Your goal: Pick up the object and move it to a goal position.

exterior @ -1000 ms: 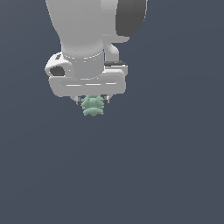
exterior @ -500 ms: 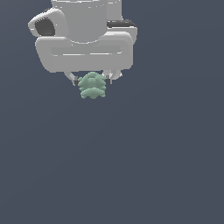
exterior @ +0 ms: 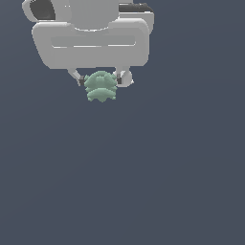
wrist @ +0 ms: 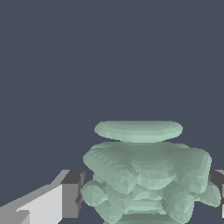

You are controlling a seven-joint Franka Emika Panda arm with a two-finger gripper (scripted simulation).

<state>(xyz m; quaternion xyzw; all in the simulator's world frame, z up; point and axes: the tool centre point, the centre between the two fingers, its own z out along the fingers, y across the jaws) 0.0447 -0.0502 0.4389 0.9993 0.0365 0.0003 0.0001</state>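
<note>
I hold the object [exterior: 100,86] pinched between the two fingers [exterior: 77,78], which are closed on it from both sides, so that it can travel through the air without slipping. In the wrist view one finger pad [wrist: 72,194] presses the left flank of the object [wrist: 146,175], and the other touches its right edge. The lower tiers hang below the fingertips. I see no goal marker.

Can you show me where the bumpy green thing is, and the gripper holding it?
bumpy green thing [exterior: 100,86], exterior view, on its ridged upper tier.
bumpy green thing [wrist: 146,168], wrist view, on its wide middle tier.
gripper [exterior: 100,80], exterior view, midway between its fingertips.
</note>
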